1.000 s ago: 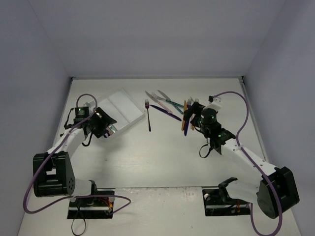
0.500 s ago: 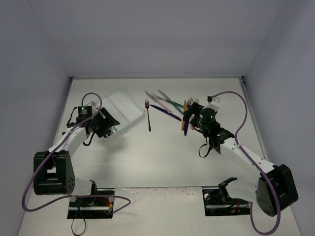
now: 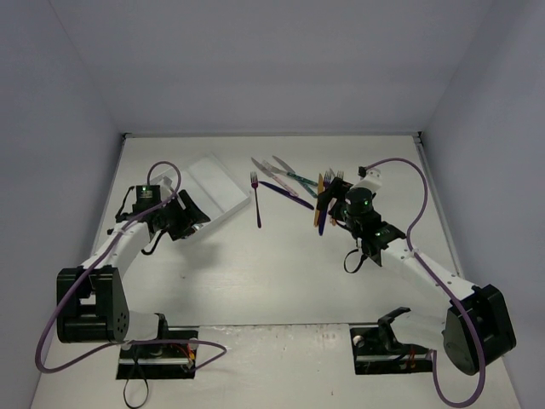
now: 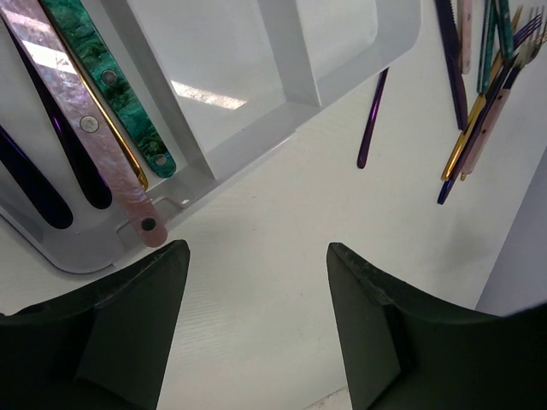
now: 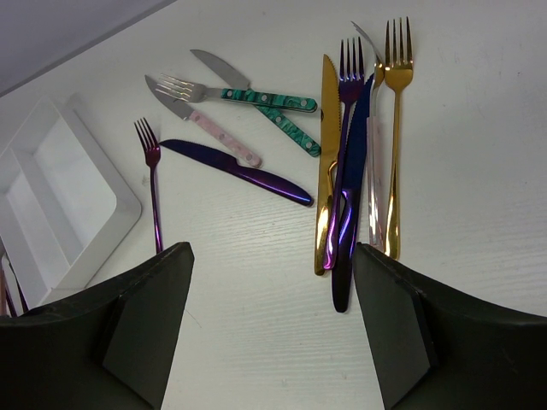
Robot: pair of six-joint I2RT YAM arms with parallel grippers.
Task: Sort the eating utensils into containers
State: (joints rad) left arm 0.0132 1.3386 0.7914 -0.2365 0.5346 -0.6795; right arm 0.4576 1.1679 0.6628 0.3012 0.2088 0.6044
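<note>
Your right gripper [image 5: 272,256] hangs wide open and empty. The bundle [image 5: 350,171] of gold and purple utensils lies just past its fingertips, toward 1 o'clock in the wrist view. Their long axes run 12 to 6, handle ends nearest you. The finger gap lies across those axes, so I judge a short reach forward and down would straddle a handle. This arm is far the nearer to them.

Your left gripper [image 4: 256,256] is also spread wide with nothing in it, just off the tray's [image 4: 286,51] near corner. Pink, green and purple pieces [image 4: 85,120] lie in one compartment. A lone fork [image 3: 255,200] lies between tray and bundle.
</note>
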